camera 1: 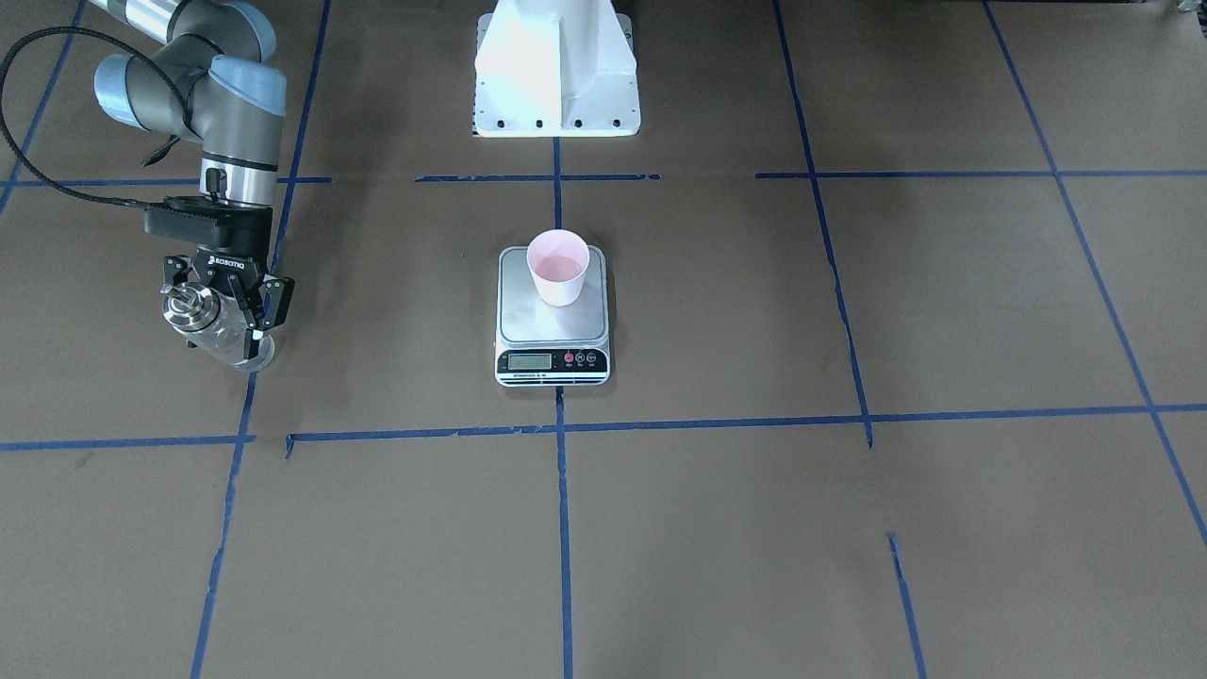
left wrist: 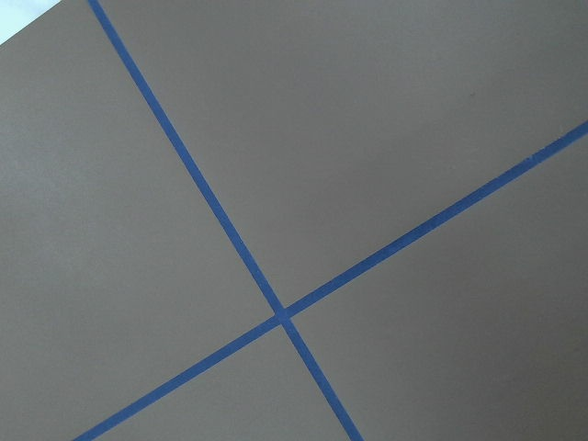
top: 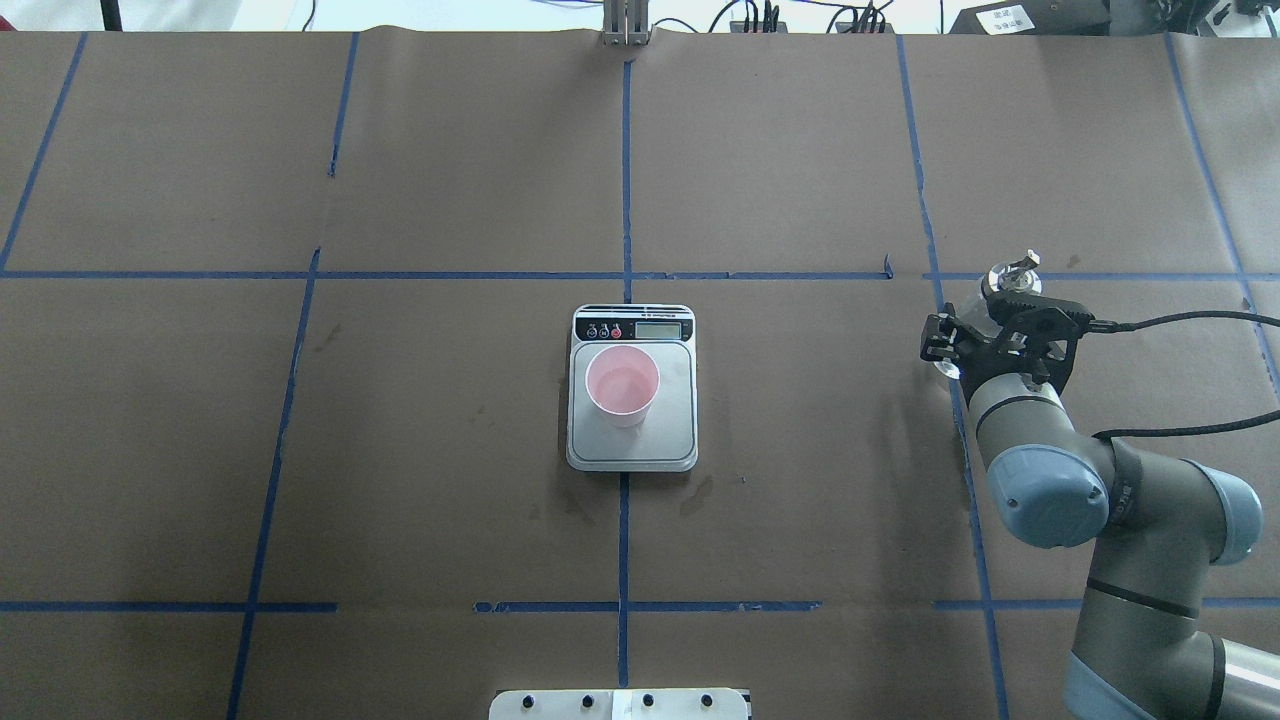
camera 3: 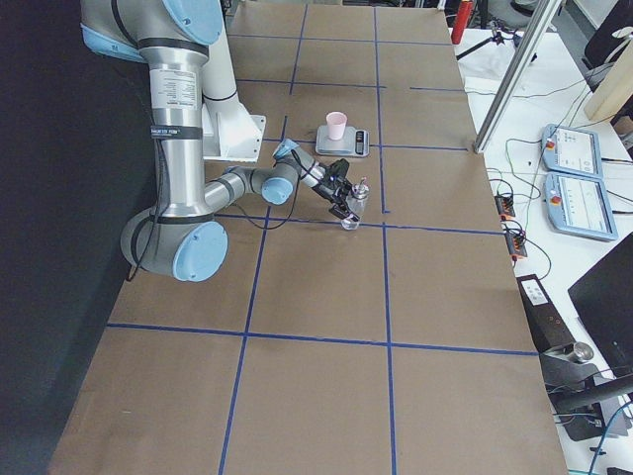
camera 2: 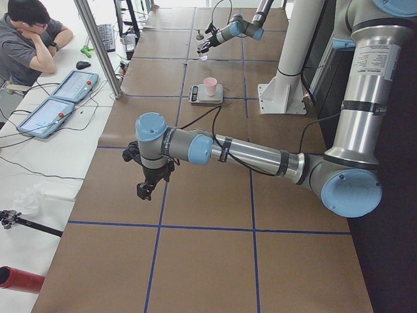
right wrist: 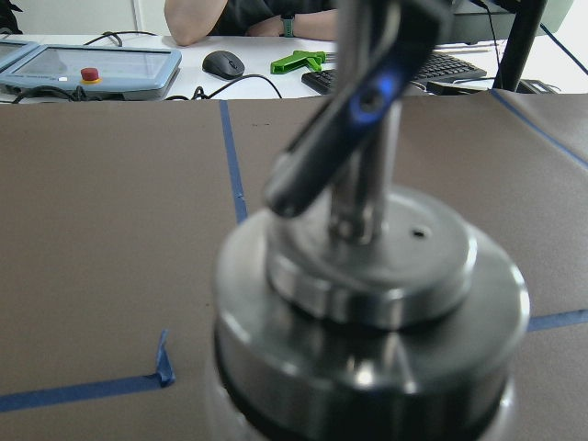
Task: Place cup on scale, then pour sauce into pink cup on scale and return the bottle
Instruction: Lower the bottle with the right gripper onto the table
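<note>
Right pincer (camera 1: 224, 328): clamped on bottle (camera 1: 193, 309), fingers (camera 1: 264, 300) pressed to either side of clear glass just under silver cap, spout uppermost. Held low over table (camera 1: 849, 528), with base near or on brown paper; cannot tell which. Filling right wrist view at close range and blurred: same cap and spout, seen from slightly above. Well apart from that pincer, off to its left and roughly level with it across table: scale (camera 1: 528, 325), display end turned away from robot. Standing upright near middle of steel platform, touching nothing else: cup (camera 1: 563, 288), pale pink, with faint pool of clear sauce (top: 622, 380) low inside. Farther left again, beyond scale from right pincer: Left pincer (camera 2: 144, 189), caught only in side view, pointing down over table with nothing seen in it; it stands wide open. Left wrist view: only brown paper and two lines of blue tape (left wrist: 280, 315) crossing. More tape in a grid over whole table, one line running just beside right pincer and bottle.
</note>
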